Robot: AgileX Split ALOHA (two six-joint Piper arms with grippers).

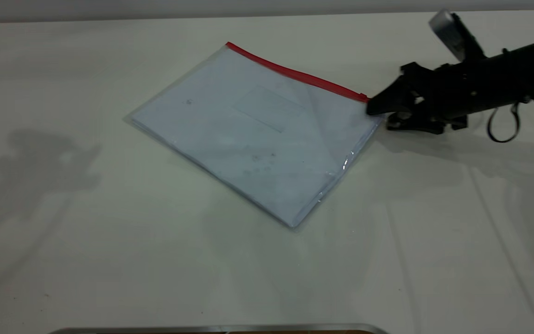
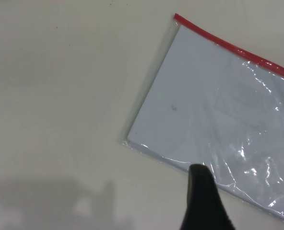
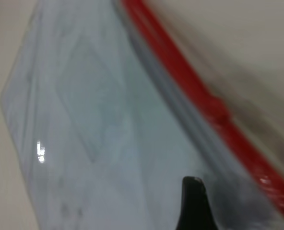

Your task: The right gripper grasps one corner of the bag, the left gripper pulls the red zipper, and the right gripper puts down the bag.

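Note:
The bag, a clear flat pouch with white paper inside, lies on the table. The red zipper runs along its far edge, with the slider at the right end. My right gripper is at the bag's right corner just below the slider, jaws wide apart, one above and one below the corner. In the right wrist view a fingertip hovers over the bag beside the zipper. My left gripper is out of the exterior view and hovers off to the bag's left.
The white table surrounds the bag. The left arm's shadow falls on the table to the bag's left. A metal-edged object shows at the front edge. The right arm's looped cable hangs behind its gripper.

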